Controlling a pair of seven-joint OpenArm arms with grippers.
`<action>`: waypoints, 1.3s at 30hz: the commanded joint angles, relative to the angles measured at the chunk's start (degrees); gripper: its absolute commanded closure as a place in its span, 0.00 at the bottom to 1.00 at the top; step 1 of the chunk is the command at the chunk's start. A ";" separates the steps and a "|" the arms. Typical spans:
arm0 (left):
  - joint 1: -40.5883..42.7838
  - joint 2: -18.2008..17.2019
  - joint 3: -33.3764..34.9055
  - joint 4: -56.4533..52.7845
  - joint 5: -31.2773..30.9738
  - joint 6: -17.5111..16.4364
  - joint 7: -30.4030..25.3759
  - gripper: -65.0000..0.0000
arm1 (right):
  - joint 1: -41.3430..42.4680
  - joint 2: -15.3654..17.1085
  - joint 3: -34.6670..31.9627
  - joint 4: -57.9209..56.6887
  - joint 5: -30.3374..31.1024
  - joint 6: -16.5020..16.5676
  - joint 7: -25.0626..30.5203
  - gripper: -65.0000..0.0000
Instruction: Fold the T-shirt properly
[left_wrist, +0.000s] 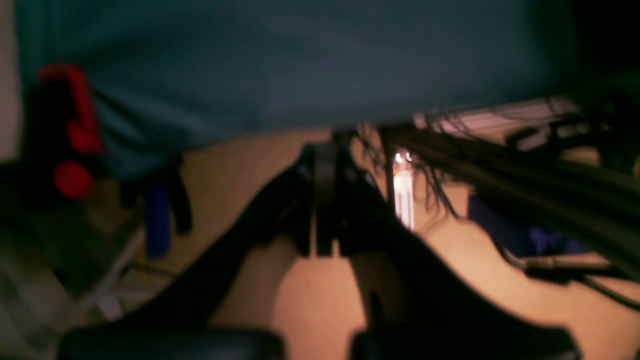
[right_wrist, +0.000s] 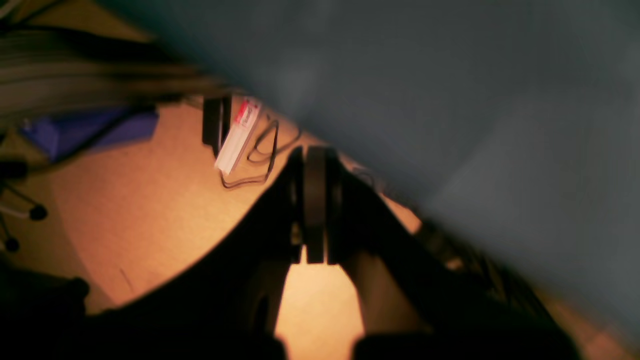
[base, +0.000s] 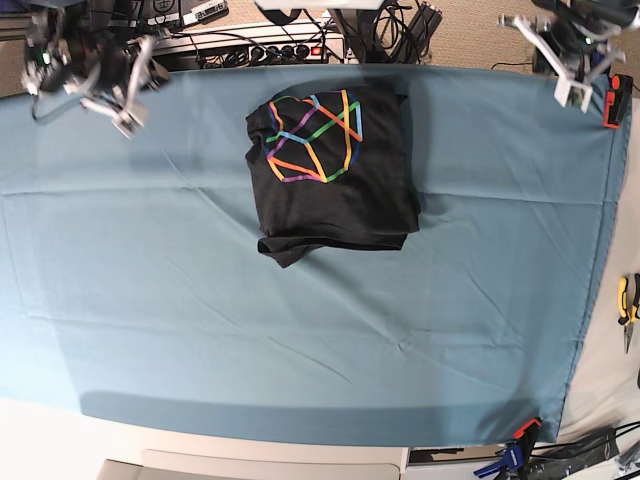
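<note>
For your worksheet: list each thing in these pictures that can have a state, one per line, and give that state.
T-shirt: folded, print facing up, lying flat.
Table cloth: spread flat, faintly creased.
Left gripper: shut, empty, off the table's edge.
Right gripper: shut, empty, off the table's edge.

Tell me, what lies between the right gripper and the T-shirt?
Only bare blue cloth. In the base view, nothing sits between the right gripper and the folded T-shirt.
</note>
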 joint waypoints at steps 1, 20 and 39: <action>1.73 0.11 -0.31 0.85 -1.07 -1.09 -0.46 1.00 | -2.78 -0.24 2.21 1.64 0.81 0.08 0.94 1.00; 0.74 0.72 22.56 -34.60 0.57 -7.37 -10.93 1.00 | -2.78 -13.73 -3.15 -43.54 -20.72 0.08 28.39 1.00; -38.60 8.90 33.88 -107.67 25.03 12.61 -54.27 1.00 | 31.74 -16.02 -3.69 -98.23 -45.11 -24.79 71.36 1.00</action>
